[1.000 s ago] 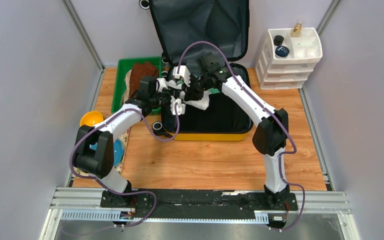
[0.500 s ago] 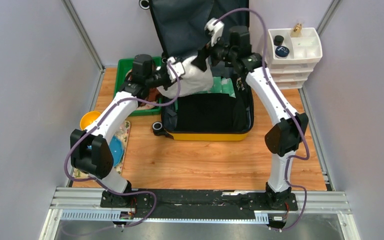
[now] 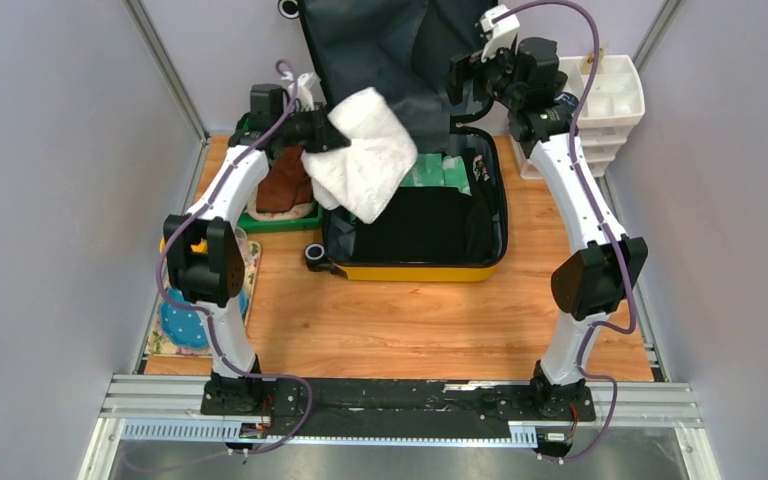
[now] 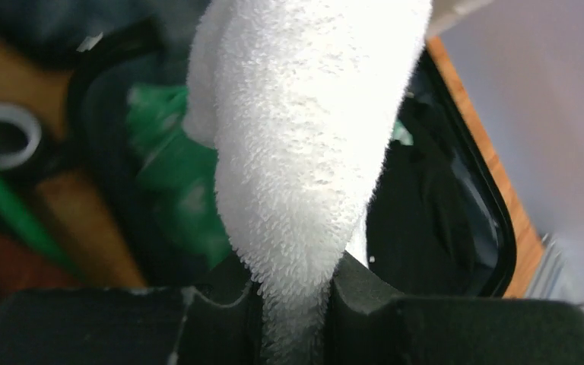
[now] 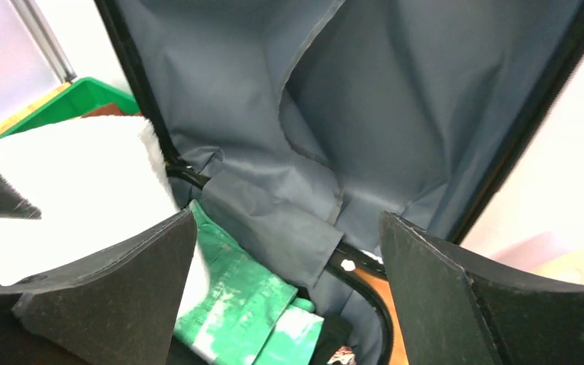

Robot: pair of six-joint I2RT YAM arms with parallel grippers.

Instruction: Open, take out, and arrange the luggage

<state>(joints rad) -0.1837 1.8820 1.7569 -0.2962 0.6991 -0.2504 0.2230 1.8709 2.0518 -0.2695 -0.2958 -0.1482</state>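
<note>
Left end effector (image 4: pixel 293 300) pinches a white towel (image 3: pixel 365 155) between narrowly set jaws. The cloth hangs out ahead of it over the open luggage (image 3: pixel 415 268), which lies just below on the bench (image 3: pixel 410 330). Right end effector (image 5: pixel 285 228) stands wide and empty, raised above the luggage's far side. Taking-out appears underway. Next, the towel likely needs carrying to the green tray (image 3: pixel 275 222) just beneath the left end effector, lifted clear of the luggage rim.
</note>
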